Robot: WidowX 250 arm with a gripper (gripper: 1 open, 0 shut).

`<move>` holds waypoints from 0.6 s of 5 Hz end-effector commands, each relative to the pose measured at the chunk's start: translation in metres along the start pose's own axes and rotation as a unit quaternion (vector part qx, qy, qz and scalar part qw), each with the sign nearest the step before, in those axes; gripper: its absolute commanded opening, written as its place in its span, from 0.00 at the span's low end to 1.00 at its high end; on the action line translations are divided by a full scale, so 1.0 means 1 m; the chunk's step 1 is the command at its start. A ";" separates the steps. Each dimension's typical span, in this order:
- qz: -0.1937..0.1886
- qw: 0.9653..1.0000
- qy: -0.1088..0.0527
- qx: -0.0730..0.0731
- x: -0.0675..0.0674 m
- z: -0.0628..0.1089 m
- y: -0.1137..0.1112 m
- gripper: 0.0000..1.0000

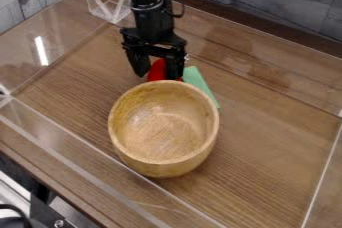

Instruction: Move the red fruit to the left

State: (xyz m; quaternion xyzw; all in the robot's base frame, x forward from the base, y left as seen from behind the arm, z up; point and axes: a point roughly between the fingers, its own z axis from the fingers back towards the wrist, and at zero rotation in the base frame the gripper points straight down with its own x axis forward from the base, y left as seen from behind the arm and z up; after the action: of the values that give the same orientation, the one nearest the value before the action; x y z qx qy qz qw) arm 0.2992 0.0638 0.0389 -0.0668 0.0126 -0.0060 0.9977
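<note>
Black gripper (158,68): fingers spread wide, straddling small red toy fruit (158,70) | beside flat green block (201,82) | behind round wooden bowl (163,157)

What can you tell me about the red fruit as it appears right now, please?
The red fruit is small, bright red and matte, with no shine. It sits on the wooden table just behind the wooden bowl, beside the green block. The open gripper straddles it from above, its dark fingers hiding most of it; whether they touch it cannot be told.

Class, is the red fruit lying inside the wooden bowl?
No, the red fruit sits on the table behind the wooden bowl.
</note>
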 end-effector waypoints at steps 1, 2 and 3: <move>0.003 1.000 -0.024 0.000 0.005 0.010 0.008 1.00; 0.017 0.999 -0.032 -0.005 0.005 0.011 0.016 1.00; 0.018 0.999 -0.038 -0.009 0.006 0.015 -0.006 1.00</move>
State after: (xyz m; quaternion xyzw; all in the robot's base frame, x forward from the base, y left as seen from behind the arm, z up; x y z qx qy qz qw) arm 0.2986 0.0547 0.0341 -0.0850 0.0115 0.0106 0.9963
